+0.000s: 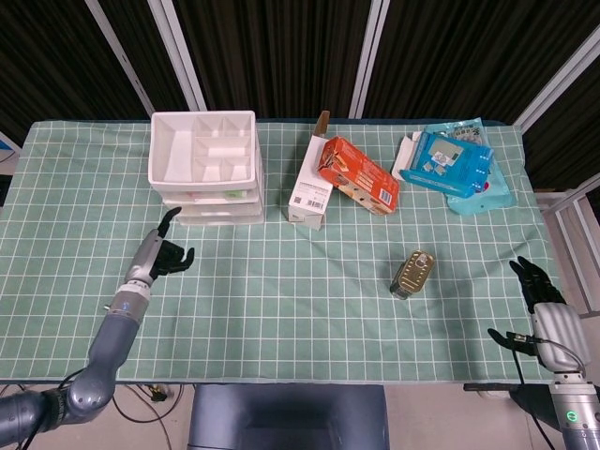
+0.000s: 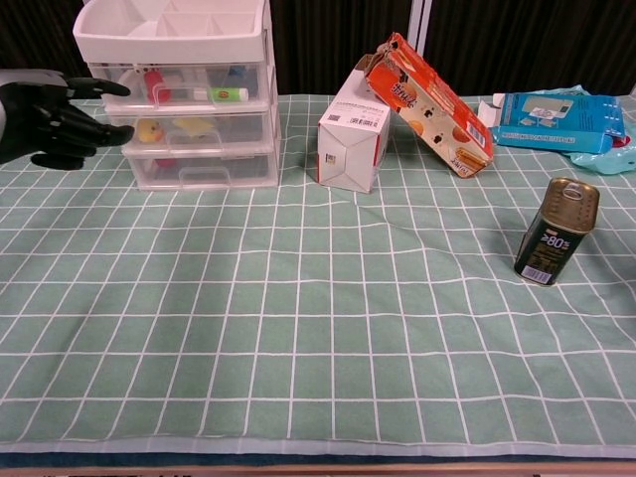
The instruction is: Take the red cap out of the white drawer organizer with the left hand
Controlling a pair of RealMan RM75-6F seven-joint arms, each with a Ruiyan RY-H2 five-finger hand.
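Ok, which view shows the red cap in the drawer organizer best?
The chest view: the red cap shows through the clear front of the top drawer of the white drawer organizer. The head view looks down on the organizer's top tray and shows no cap.

We're seeing hardly any open cloth between the left hand (image 2: 45, 119) and the front of the white drawer organizer (image 2: 179, 99), nothing sitting in that gap. The drawers are looking closed. To the organizer's right, the white carton (image 2: 350, 134) with the orange box (image 2: 429, 104) leaning on it is crowding that side; the can (image 2: 556, 231) is standing well apart.
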